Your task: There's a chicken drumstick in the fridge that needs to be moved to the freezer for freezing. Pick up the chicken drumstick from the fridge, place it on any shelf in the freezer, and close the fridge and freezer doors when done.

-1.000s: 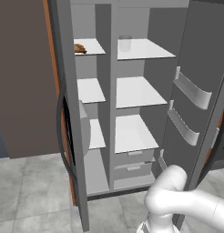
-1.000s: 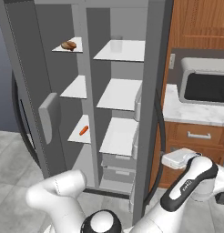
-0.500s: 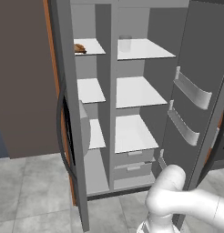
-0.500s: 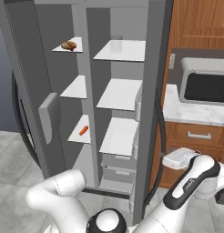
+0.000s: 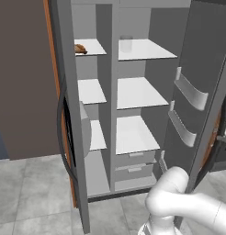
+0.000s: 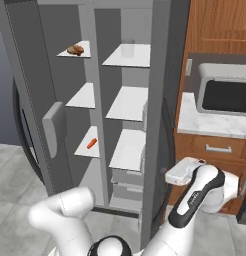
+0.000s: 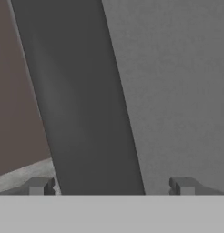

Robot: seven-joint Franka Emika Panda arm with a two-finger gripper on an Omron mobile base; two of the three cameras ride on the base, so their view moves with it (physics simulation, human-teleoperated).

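Note:
The brown chicken drumstick [image 5: 80,48] [image 6: 75,49] lies on the top shelf of the narrow left compartment. Both tall grey doors stand open. My gripper [image 7: 111,189] is open, its fingertips [image 7: 38,185] wide apart. The dark edge of the right door [image 7: 86,113] runs between them, close in front. In the right base view my white hand [image 6: 184,172] sits low, just right of that door's [image 6: 162,125] edge, at the height of the lower shelves. The arm's elbow [image 5: 172,193] bends in front of the bottom drawers.
A clear glass [image 5: 126,44] stands on the wide compartment's top shelf. A small orange item [image 6: 92,143] lies on the narrow side's third shelf. Door bins [image 5: 190,92] line the right door. A microwave [image 6: 227,95] on a marble counter [image 6: 210,125] and wooden drawers [image 6: 217,148] crowd my hand's right.
My hand has edged a little left toward the right door's edge. The drumstick, shelves and left door have not moved, but the right door has swung a little further closed.

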